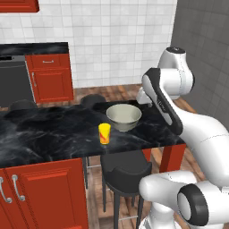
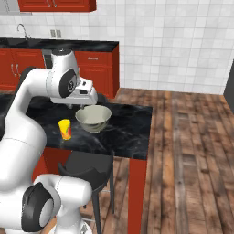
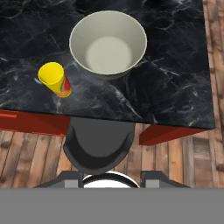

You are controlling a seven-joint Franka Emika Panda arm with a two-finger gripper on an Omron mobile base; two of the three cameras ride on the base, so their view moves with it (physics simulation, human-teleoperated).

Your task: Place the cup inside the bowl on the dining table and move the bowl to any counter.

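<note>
Arm bent high, claw point(image 2: 87, 104) short of the bowl point(image 2: 93, 118); claw's spread cannot be told.

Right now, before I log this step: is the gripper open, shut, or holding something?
Gripper: open, holding nothing; the cup stands on the table beside the bowl.
</note>
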